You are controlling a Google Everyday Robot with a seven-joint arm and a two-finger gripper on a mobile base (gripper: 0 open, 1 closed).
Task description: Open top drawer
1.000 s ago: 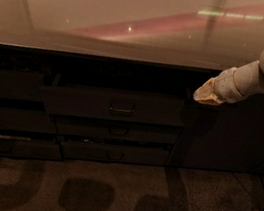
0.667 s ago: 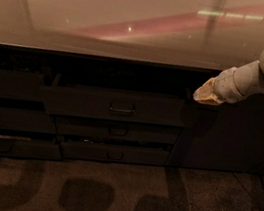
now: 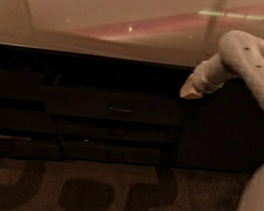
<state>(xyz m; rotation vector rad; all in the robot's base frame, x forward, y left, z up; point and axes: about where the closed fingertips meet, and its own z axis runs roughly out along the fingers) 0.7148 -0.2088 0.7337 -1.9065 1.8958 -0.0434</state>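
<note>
The top drawer [image 3: 86,103] is the wide dark front just under the counter edge, with a small dark handle [image 3: 122,110] at its centre. Its front stands in line with the slimmer fronts below it. My gripper [image 3: 191,91] shows as a pale tan tip at the end of the white arm [image 3: 251,62]. It hangs in front of the cabinet, above and to the right of the handle, beside the drawer's upper right corner and apart from the handle.
Two slimmer drawer fronts [image 3: 117,131] [image 3: 113,152] lie below the top one. Shorter dark fronts [image 3: 8,118] stand to the left, the lowest with a pale strip [image 3: 4,137]. A glossy countertop [image 3: 112,17] runs above. Speckled floor [image 3: 105,199] lies in front; my arm's body [image 3: 255,210] fills the lower right.
My gripper has moved a little left toward the drawer's handle, and the arm's elbow has swung further into view. The drawer front has not moved.
</note>
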